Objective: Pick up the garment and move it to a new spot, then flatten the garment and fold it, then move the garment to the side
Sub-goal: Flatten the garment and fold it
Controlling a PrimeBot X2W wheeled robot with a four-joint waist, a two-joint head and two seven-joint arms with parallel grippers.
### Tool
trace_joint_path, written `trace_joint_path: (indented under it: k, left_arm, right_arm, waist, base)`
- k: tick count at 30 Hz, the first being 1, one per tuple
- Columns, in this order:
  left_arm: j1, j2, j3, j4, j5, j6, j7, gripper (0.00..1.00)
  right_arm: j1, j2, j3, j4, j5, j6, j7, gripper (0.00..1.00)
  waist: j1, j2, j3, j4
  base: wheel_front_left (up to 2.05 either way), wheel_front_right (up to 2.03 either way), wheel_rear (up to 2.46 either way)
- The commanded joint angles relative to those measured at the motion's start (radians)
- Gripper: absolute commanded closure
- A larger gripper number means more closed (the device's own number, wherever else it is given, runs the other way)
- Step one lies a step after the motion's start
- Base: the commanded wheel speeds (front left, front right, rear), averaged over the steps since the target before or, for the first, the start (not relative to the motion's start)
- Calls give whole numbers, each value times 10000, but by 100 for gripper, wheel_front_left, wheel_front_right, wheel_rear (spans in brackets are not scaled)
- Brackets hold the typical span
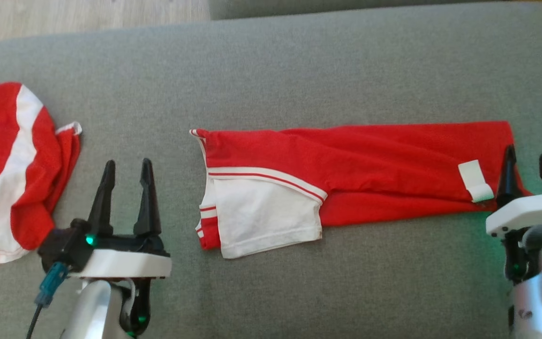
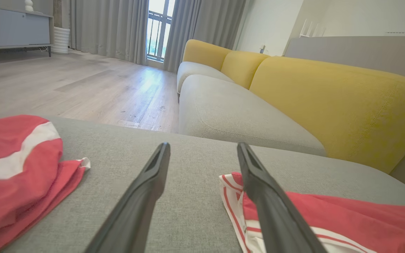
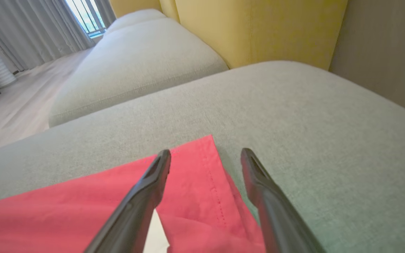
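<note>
On grey cushion [image 1: 299,70], red garment [image 1: 370,160]; wooden floor [image 2: 83,84] beyond

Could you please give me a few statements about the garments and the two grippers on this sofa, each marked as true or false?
1. The long garment lies stretched out on the grey cushion. True.
2. The left gripper is shut on the long garment. False: its fingers stand apart beside it, holding nothing.
3. A second red and white garment lies bunched at the left gripper's left. True.
4. The right gripper is at the long garment's white-panelled end. False: it is at the opposite, red end.
5. The backrest is blue. False: it is yellow.
</note>
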State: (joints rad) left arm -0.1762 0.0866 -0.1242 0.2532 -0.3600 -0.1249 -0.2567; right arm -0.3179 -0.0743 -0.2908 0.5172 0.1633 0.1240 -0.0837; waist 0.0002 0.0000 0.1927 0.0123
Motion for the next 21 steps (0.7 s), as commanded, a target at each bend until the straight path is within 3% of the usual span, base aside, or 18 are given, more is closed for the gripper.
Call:
trace_joint_path:
  k: [1,8,21]
  left_arm:
    - [-319,61,229,-259,5,-52,-51,0]
    - [-589,183,-314,-250,-565,-55,-51,0]
    - [-923,378,-393,-267,-731,-57,-51,0]
  right_arm:
    - [-385,42,25,-193,-122,67,94,0]
    - [-998,232,-1332,751,-456,67,723,0]
    - [-1524,239,-514,2571,455,67,693,0]
  waist:
    - [-2,0,190,24]
    - [-2,0,600,18]
    - [-2,0,952,-95]
  base:
    - [0,0,0]
    - [0,0,0]
    - [0,0,0]
